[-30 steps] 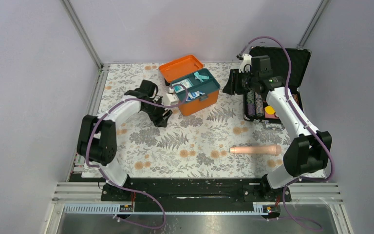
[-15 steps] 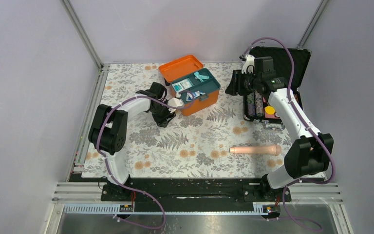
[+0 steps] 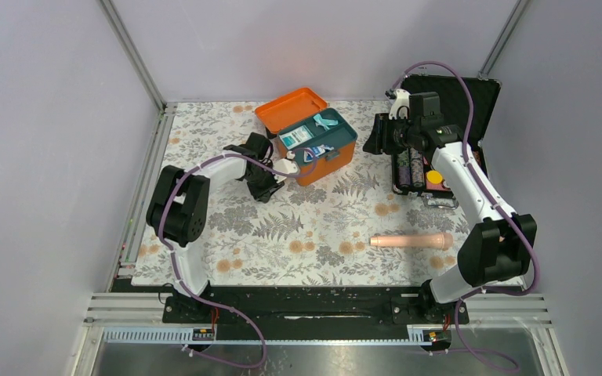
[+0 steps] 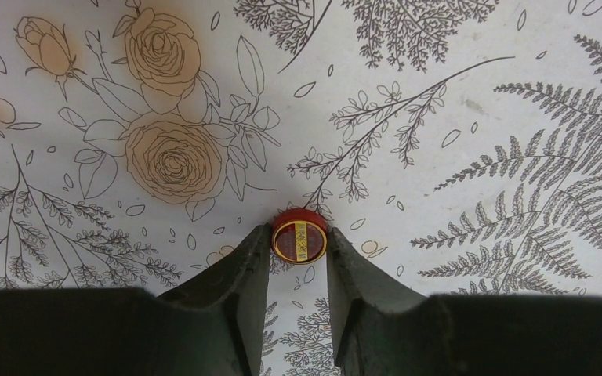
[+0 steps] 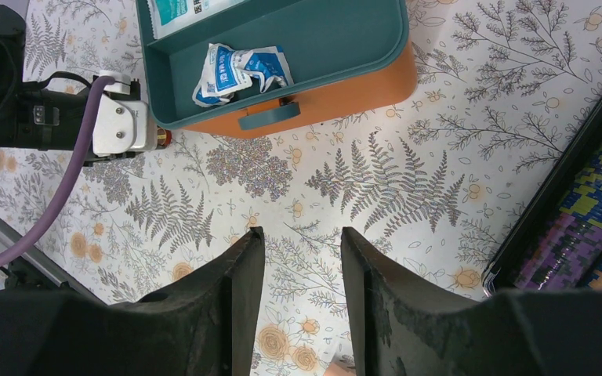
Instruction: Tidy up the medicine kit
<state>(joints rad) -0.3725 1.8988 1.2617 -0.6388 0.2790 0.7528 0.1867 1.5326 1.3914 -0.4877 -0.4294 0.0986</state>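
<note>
Step in hand: left tool [image 4: 299,233] pinches a small red tin [image 4: 299,240] lying on the surface [image 4: 478,94] just beside the open kit [image 3: 325,163], jaws against both sides. Next, lift it clear of the kit's wall into the tray [image 5: 345,31]. Right tool [image 5: 302,233] hovers apart, empty, near the chip case [image 3: 482,98].

Robot lab cell, grey walls [image 3: 47,157], aluminium frame posts [image 3: 131,53], floral-cloth desk [image 3: 321,227], left arm [image 3: 204,168] and right arm [image 3: 462,176] bolted at near edge
</note>
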